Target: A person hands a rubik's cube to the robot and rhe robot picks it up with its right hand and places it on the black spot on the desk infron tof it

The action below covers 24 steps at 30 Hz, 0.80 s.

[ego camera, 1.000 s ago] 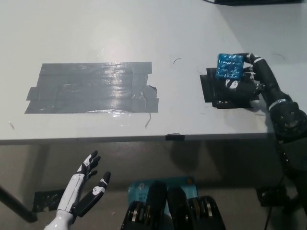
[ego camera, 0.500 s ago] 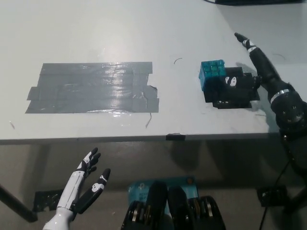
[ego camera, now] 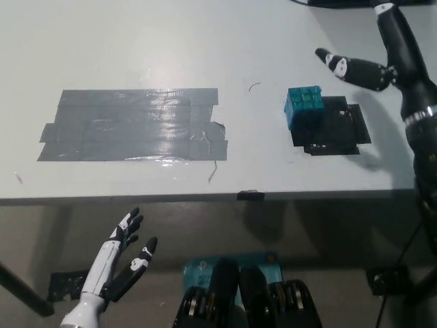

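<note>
Now rubik's cube sits on black spot; right robot hand released, apart, up-right.

The right hand runs off the top edge, so part of its fingers goes unseen, and its arm leaves by the right edge. The rubik's cube hides a corner of the black spot. The left hand is cut off at the bottom edge.
</note>
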Each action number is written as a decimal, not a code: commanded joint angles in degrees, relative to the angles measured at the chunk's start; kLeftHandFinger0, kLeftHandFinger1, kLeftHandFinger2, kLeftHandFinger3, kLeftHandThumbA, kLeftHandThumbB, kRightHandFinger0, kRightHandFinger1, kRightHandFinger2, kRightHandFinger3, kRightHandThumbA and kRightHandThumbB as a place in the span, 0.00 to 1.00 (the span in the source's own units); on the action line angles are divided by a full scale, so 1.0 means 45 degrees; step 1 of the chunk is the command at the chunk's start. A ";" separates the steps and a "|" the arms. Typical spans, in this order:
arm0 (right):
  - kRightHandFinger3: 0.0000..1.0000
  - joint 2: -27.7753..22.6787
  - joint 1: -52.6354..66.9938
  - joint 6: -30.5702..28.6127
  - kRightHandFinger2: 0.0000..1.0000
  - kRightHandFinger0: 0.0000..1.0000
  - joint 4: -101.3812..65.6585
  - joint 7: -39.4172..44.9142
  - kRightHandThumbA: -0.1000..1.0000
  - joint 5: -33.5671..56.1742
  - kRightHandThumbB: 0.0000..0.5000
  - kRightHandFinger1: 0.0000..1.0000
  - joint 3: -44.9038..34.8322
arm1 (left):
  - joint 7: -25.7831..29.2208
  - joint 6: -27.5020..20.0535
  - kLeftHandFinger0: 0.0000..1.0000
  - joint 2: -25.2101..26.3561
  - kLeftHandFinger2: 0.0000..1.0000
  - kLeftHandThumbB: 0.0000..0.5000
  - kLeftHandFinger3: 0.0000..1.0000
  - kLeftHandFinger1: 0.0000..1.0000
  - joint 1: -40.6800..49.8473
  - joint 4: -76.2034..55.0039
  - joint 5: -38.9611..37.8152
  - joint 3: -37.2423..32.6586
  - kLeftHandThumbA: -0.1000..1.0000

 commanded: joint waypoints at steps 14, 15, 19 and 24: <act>1.00 0.2331 0.7695 -0.1948 1.00 1.00 -0.2479 -0.0416 0.85 0.1536 0.66 1.00 -0.0156 | 0.0220 -0.0899 1.00 -0.0138 1.00 0.18 1.00 1.00 0.0509 -0.0222 0.0161 -0.0195 0.99; 1.00 0.2443 0.7771 -0.2225 1.00 1.00 -0.1718 -0.0532 0.84 0.1446 0.64 1.00 -0.0182 | 0.0267 -0.0895 1.00 -0.0204 1.00 0.23 1.00 1.00 0.0512 -0.0195 0.0194 -0.0217 1.00; 1.00 0.2436 0.8154 -0.2927 1.00 1.00 -0.0357 -0.0674 0.83 0.0827 0.58 1.00 0.0067 | 0.0262 -0.0840 1.00 -0.0174 1.00 0.28 1.00 1.00 0.0934 -0.0404 0.0264 -0.0244 1.00; 1.00 0.2340 0.7927 -0.3325 1.00 1.00 0.0460 -0.0833 0.83 0.0311 0.56 1.00 0.0263 | 0.0256 -0.0847 1.00 -0.0239 1.00 0.30 1.00 1.00 0.0758 -0.0276 0.0187 -0.0217 1.00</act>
